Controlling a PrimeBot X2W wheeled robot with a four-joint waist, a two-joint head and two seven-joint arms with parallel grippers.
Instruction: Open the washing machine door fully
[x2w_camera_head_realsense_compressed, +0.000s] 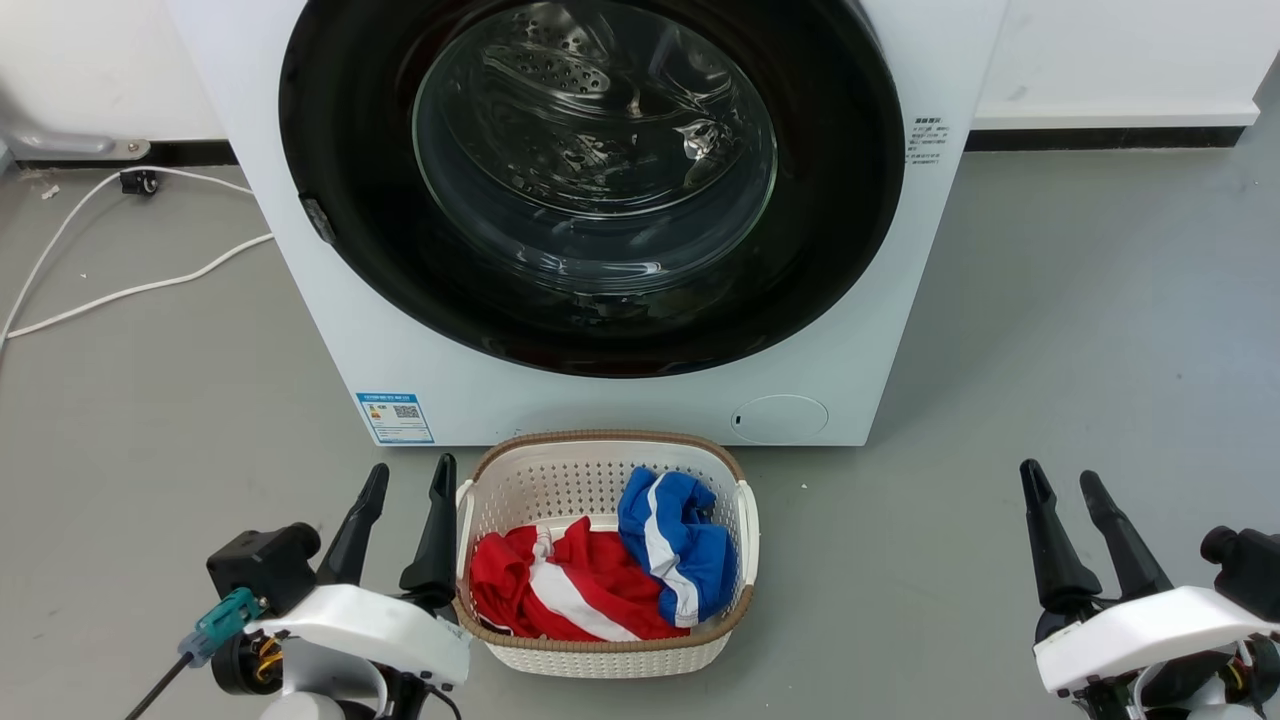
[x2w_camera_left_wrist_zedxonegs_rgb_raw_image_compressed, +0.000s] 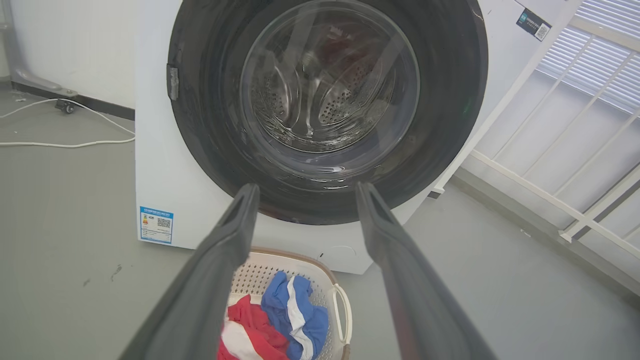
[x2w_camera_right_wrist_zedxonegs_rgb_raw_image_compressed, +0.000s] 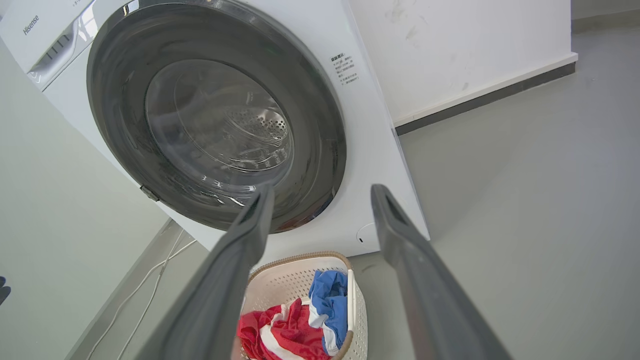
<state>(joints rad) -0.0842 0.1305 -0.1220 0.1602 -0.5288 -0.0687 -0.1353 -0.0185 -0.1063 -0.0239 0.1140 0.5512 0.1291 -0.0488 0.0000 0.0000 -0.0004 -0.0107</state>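
The white washing machine (x2w_camera_head_realsense_compressed: 330, 330) stands straight ahead on the grey floor. Its round glossy black washing machine door (x2w_camera_head_realsense_compressed: 840, 200) lies flush against the front, with the clear glass bowl at its centre showing the steel drum behind. A small latch tab (x2w_camera_head_realsense_compressed: 318, 220) sits on the door's left rim. My left gripper (x2w_camera_head_realsense_compressed: 410, 478) is low at the left, open and empty, well short of the machine. My right gripper (x2w_camera_head_realsense_compressed: 1062, 482) is low at the right, also open and empty. The door also appears as the washing machine door (x2w_camera_left_wrist_zedxonegs_rgb_raw_image_compressed: 450, 100) and the washing machine door (x2w_camera_right_wrist_zedxonegs_rgb_raw_image_compressed: 120, 75).
A white laundry basket (x2w_camera_head_realsense_compressed: 600, 470) with red and blue clothes sits on the floor just before the machine, beside my left gripper. White cables (x2w_camera_head_realsense_compressed: 130, 290) trail on the floor at the left. A white railing (x2w_camera_left_wrist_zedxonegs_rgb_raw_image_compressed: 550, 150) stands to the machine's right in the left wrist view.
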